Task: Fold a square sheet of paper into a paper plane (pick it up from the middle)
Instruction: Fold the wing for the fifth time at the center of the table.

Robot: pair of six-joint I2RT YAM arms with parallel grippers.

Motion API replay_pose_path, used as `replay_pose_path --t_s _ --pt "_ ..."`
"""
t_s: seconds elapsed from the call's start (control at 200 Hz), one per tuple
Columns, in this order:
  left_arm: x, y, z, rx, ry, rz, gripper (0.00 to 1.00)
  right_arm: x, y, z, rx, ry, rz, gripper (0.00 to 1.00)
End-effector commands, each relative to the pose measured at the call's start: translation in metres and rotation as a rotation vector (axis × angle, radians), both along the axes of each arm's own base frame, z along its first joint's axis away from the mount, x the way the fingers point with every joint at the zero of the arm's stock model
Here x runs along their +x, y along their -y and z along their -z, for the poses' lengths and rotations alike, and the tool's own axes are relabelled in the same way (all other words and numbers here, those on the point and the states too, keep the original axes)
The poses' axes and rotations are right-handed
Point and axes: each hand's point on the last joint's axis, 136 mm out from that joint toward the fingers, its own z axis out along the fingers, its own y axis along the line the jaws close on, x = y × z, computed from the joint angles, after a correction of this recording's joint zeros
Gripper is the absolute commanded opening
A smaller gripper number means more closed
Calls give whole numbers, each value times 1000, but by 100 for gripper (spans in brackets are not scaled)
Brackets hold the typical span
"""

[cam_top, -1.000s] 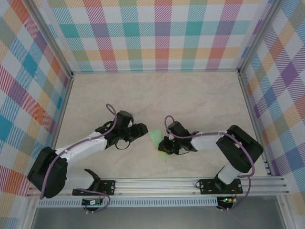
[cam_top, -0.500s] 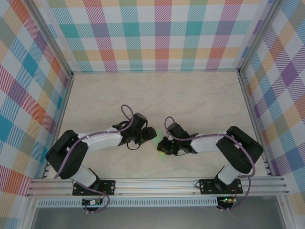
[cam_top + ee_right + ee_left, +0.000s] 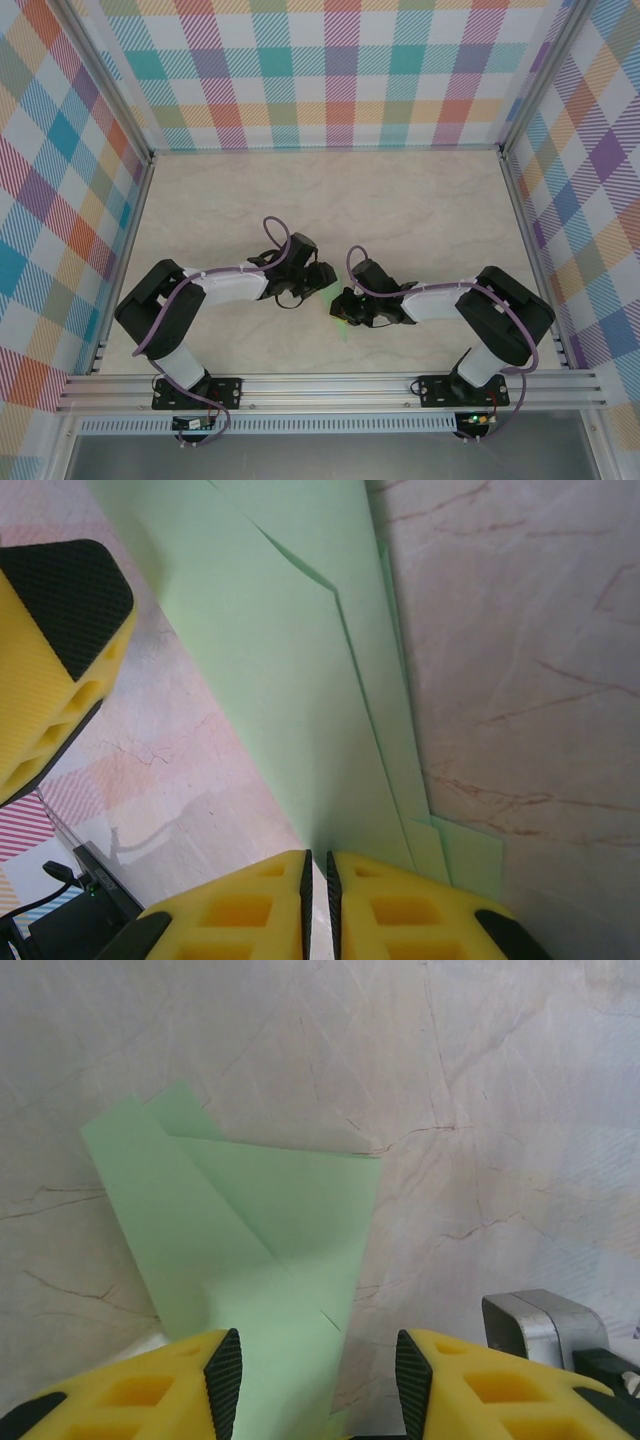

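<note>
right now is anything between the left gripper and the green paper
Nothing visible does. The left gripper has its jaws open either side of the folded paper, bare table around it; the right gripper is shut on the paper's edge.

The left arm (image 3: 225, 287) and the right arm (image 3: 440, 298) were made of white tubes with big black joints. A thin purple cable (image 3: 276, 232) ran along each one and looped up near the wrist. The jaws were yellow blocks with holes, with black bumpy pads (image 3: 222, 1375) inside.
</note>
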Motion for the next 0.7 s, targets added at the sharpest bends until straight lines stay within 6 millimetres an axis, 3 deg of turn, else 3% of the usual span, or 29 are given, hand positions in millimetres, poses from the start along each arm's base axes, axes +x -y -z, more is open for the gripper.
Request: replay_pose_path --t_s 0.0,0.205,0.35,0.41,0.49,0.6,0.695 --pt "3 8 -7 -27 25 3 48 -18 27 31 -130 -73 22 16" --pt "2 16 19 -12 -28 30 47 -15 18 19 -81 -47 -3 18" --pt "-2 -2 31 57 -55 -29 45 -8 13 -16 -34 39 -30 22" --pt "-2 -6 27 69 -44 -33 46 -5 23 -30 -71 88 -21 27" --pt "-3 -4 16 70 -31 -9 48 -2 51 -38 -153 126 38 33" --pt "-1 -5 -7 107 -12 13 54 -2 97 -33 -252 113 141 38" --pt "-8 -12 -19 214 -39 46 55 -3 118 -29 -264 99 200 41"
